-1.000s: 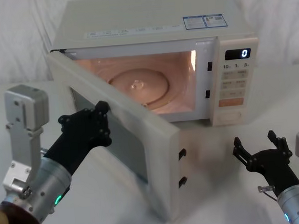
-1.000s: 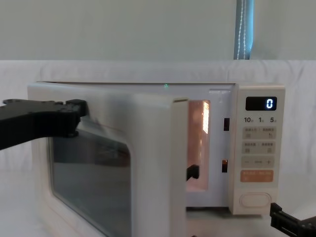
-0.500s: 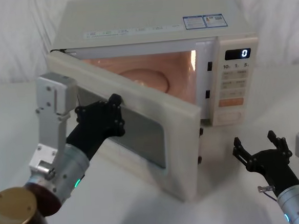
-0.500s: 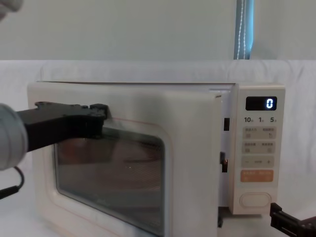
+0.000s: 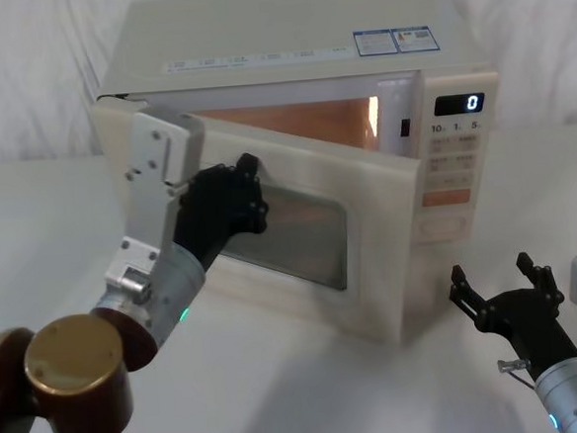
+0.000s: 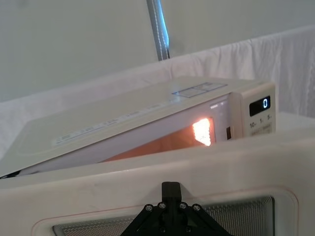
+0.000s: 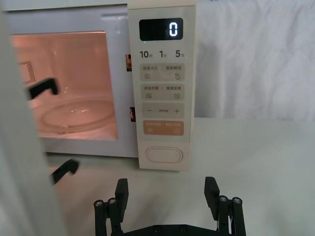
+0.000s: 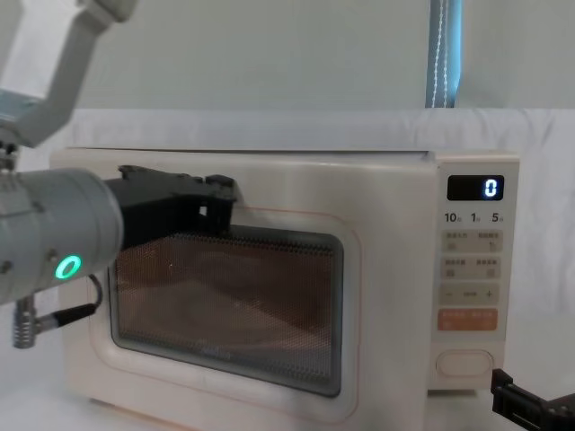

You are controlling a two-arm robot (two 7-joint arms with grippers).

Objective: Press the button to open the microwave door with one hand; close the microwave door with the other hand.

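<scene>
— Where is the door (image 5: pixel 310 240) sitting?

— It is standing ajar, hinged on the left of the microwave (image 5: pixel 288 68), its free edge swung out a little from the control panel (image 7: pixel 161 88) (the lit orange cavity is showing in the gap above it). In the chest view it is covering nearly the whole front.

— And the left gripper (image 5: pixel 249 194)?

— It is pressing against the outer face of the door, at the middle of the dark window's top edge. I cannot tell how far its fingers are spread; it is gripping nothing I can make out.

— The right gripper (image 7: pixel 167 196)?

— It is hovering low over the table (image 5: pixel 32 225), in front of the panel and apart from it, fingers spread wide and holding nothing.

— The button (image 7: pixel 164 155)?

— It is sitting at the bottom of the panel, under the orange key (image 7: pixel 163 128), untouched. The display (image 7: pixel 160 29) is reading 0.
</scene>
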